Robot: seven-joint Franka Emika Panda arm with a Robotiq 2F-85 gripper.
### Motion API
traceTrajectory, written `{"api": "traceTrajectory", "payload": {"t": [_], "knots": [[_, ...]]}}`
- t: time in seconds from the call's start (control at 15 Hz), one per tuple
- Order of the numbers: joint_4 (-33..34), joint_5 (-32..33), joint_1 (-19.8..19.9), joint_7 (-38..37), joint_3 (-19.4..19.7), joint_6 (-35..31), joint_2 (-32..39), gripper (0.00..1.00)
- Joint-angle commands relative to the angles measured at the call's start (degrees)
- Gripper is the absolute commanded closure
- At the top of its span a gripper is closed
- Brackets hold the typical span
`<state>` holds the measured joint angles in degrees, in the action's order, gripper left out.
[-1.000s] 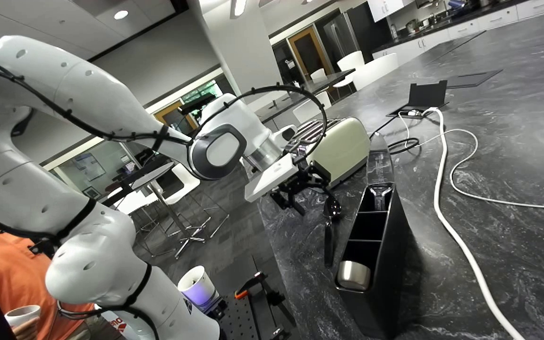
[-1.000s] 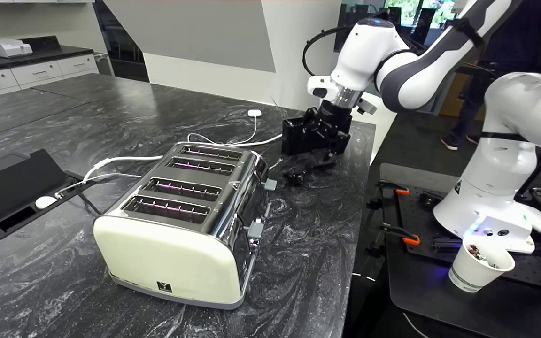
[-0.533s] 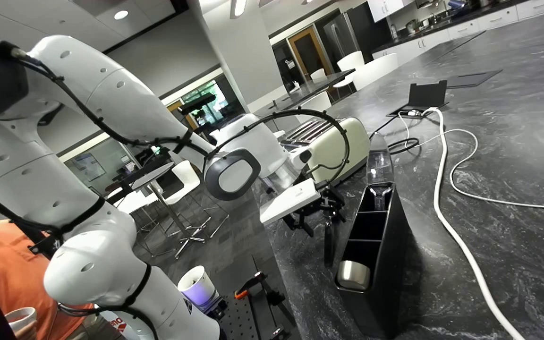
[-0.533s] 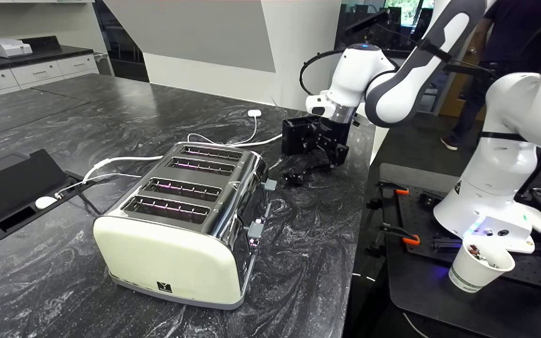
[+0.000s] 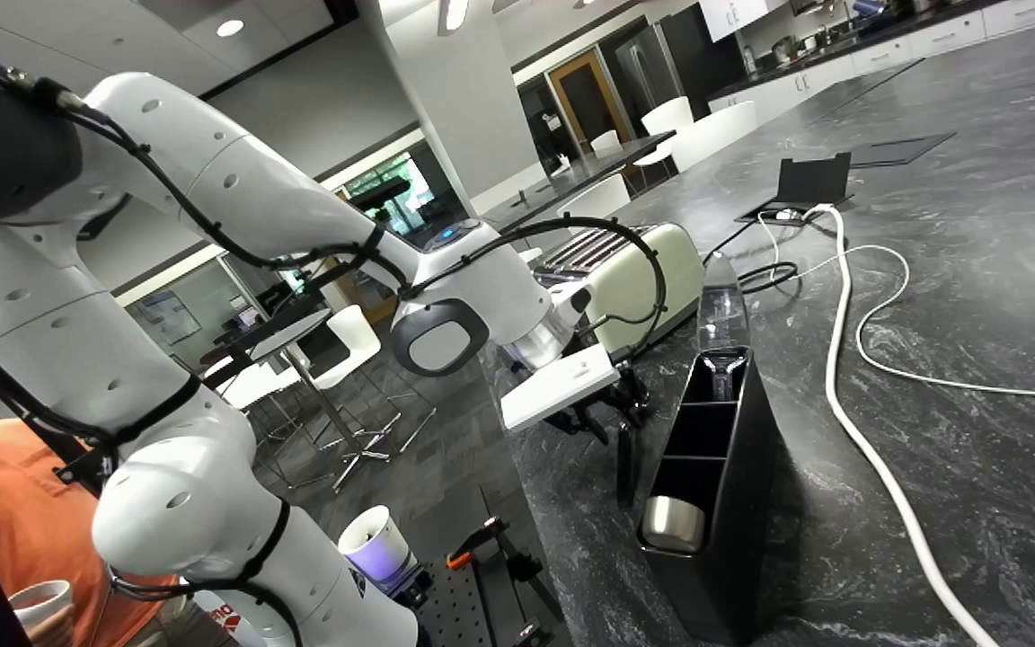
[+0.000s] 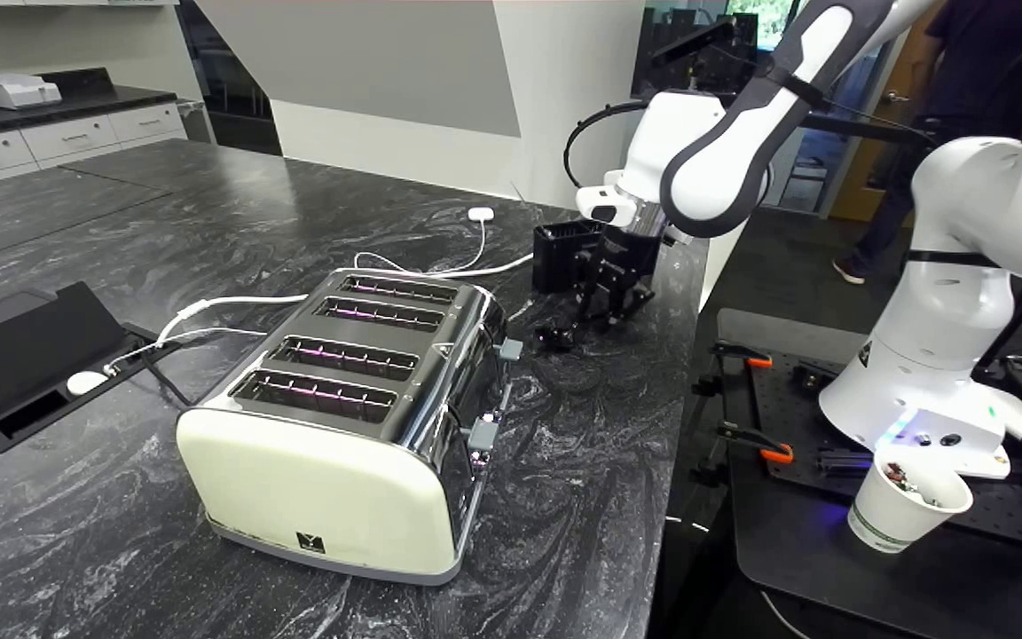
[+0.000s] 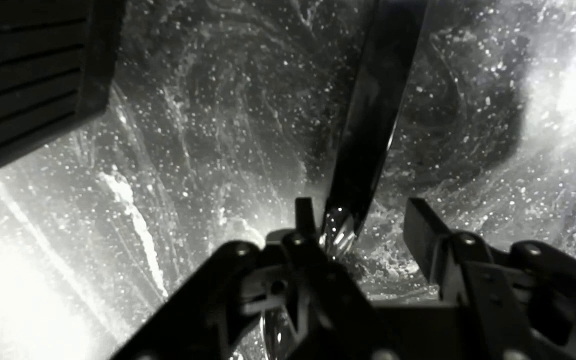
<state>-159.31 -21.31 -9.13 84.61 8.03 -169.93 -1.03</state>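
Has a black utensil (image 7: 374, 105) lying on the dark speckled worktop (image 7: 228, 125), beneath the end effector (image 7: 360, 214); runs between its spread fingers (image 7: 424, 235), nearer the one at left in the wrist view; cannot tell whether touching it; looks long, flat and glossy, tapering to a shiny neck by the fingertips; partly hidden by the end effector in both exterior views; close beside it, has an upright black divided holder (image 5: 765, 512), with a steel cylinder (image 5: 675, 523) in one end compartment and a see-through item (image 5: 722, 310) rising from the opposite end; farther along, has a cream four-slot toaster (image 6: 334, 488) and white cables (image 5: 830, 377).
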Motion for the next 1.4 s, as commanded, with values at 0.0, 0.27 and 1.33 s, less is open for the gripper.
{"api": "traceTrajectory", "payload": {"t": [0.0, 0.27, 1.33], "knots": [[0.5, -5.5, -0.7, 6.3, 0.0, 0.6, -0.4, 0.8], [0.7, -8.5, -0.8, 9.6, 0.0, 1.0, 0.1, 0.95], [8.6, -2.3, -10.6, -4.7, -19.2, 16.4, -3.0, 0.95]]}}
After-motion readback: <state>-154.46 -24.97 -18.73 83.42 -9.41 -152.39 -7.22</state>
